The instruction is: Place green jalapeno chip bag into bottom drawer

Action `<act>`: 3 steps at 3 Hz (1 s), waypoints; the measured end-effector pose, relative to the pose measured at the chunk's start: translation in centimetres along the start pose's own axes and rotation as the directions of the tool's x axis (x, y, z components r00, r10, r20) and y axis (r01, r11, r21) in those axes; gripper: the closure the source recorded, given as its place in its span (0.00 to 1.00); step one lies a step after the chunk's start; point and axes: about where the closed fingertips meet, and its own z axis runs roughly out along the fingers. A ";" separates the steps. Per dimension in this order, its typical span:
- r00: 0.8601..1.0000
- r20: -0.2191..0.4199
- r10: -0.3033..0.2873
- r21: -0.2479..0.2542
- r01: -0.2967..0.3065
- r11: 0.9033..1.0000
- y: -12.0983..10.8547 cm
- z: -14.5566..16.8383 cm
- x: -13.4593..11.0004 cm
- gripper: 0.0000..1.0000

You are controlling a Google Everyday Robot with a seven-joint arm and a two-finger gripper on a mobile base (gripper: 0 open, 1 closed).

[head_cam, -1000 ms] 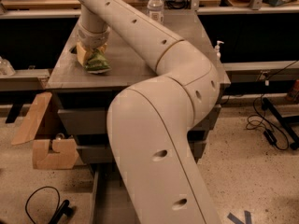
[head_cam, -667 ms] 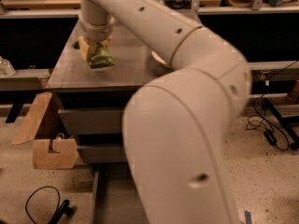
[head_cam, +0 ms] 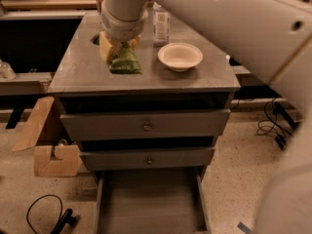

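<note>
camera view is showing us the gripper (head_cam: pixel 119 48) clamping the green jalapeno chip bag (head_cam: pixel 126 61) over the cabinet top (head_cam: pixel 73 72), left of the bowl (head_cam: pixel 180 56). we are judging the grasp done, with the carry down into the open bottom drawer (head_cam: pixel 151 199) still waiting.

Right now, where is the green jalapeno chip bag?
In the camera view, the green jalapeno chip bag is over the grey cabinet top, left of the white bowl, its upper end held in the gripper.
</note>
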 end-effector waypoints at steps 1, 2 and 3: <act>0.994 0.031 0.104 -0.049 -0.102 0.994 1.1 -1.7 7.3 1.00; 0.969 0.041 0.243 -0.132 -0.236 0.963 1.9 -0.5 13.1 1.00; 0.930 0.034 0.366 -0.209 -0.351 0.913 4.0 1.1 18.7 1.00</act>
